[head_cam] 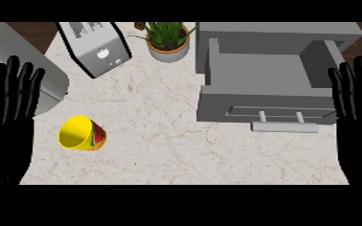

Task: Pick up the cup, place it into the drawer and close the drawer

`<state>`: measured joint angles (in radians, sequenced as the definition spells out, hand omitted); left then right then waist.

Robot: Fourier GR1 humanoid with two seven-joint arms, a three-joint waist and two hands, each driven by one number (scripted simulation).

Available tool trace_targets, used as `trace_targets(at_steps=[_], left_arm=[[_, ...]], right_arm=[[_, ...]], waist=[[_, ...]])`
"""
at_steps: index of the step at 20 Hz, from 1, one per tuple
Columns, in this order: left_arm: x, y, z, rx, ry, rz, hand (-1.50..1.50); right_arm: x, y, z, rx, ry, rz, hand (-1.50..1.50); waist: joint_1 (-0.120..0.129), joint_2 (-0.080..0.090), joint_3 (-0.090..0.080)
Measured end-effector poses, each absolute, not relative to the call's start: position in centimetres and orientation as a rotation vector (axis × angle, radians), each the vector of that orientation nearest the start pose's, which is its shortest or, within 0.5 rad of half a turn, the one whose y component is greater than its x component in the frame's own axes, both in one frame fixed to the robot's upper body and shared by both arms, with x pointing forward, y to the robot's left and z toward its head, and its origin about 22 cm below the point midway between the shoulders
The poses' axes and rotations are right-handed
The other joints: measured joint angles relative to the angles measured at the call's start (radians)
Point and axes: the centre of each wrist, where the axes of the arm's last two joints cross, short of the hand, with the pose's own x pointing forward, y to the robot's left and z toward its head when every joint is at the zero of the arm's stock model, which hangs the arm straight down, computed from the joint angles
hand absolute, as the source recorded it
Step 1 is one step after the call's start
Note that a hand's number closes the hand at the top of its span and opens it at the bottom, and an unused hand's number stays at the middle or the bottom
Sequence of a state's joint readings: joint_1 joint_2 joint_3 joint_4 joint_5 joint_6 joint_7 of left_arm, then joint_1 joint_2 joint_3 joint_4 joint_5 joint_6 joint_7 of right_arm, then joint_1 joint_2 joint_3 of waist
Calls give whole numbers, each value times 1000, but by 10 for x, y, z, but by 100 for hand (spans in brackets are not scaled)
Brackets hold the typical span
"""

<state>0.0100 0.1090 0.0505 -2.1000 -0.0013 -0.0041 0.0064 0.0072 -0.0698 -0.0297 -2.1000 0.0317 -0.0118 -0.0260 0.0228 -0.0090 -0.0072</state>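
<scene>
A yellow cup [80,133] with a red and green pattern stands upright on the marble counter at the lower left, its mouth facing up. The grey drawer [263,74] stands pulled open at the right, its inside bare, with a bar handle [284,127] on its front. My left hand [17,96] rests open at the left edge, fingers up, a short way left of the cup. At the right edge my right hand [347,93] rests open too, beside the drawer's right wall. Neither hand touches anything.
A potted green plant [168,39] stands at the back centre. A silver toaster-like appliance [94,45] sits tilted at the back left. A grey rounded object [44,72] fills the left side behind my left hand.
</scene>
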Motion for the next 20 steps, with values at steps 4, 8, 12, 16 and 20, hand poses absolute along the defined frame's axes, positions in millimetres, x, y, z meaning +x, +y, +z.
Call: trace_targets(at_steps=[4,8,12,16,20], left_arm=[[205,276,129,-41,-2097,-185,-150],[205,293,117,-299,-2002,-245,-150],[204,330,100,-440,-1881,-205,-150],[214,368,87,-491,-1824,-183,-150],[224,388,69,-462,-1772,-182,-150]], right_arm=[[210,-237,129,-91,-2123,81,-150],[210,-232,124,-32,-2072,139,-150],[214,-234,122,26,-1999,208,-150],[228,-231,123,53,-1971,236,-150],[244,-243,123,67,-1966,243,-150]], waist=[[-9,5,3],[-9,9,3],[-10,10,5],[-17,11,6],[-21,11,6]])
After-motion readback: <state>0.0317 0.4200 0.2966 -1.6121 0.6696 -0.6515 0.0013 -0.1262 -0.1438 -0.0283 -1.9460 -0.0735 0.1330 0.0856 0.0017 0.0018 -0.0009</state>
